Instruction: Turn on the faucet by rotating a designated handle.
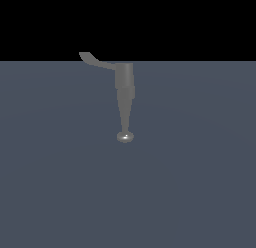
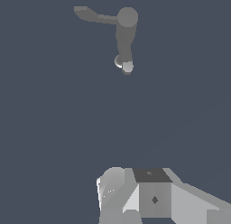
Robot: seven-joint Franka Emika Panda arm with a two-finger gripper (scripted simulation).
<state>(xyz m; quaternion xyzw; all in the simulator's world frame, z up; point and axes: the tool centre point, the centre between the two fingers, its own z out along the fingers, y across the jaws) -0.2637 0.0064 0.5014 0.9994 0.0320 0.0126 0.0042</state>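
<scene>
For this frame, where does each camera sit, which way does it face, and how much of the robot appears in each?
Exterior view: off the arm, facing the faucet side-on, its handle pointing to the exterior view's left; no robot visible.
Wrist view: on the wrist, looking at the faucet from a distance; part of the gripper shows, jaw state unclear.
Shared: faucet, handle, grey surface.
</scene>
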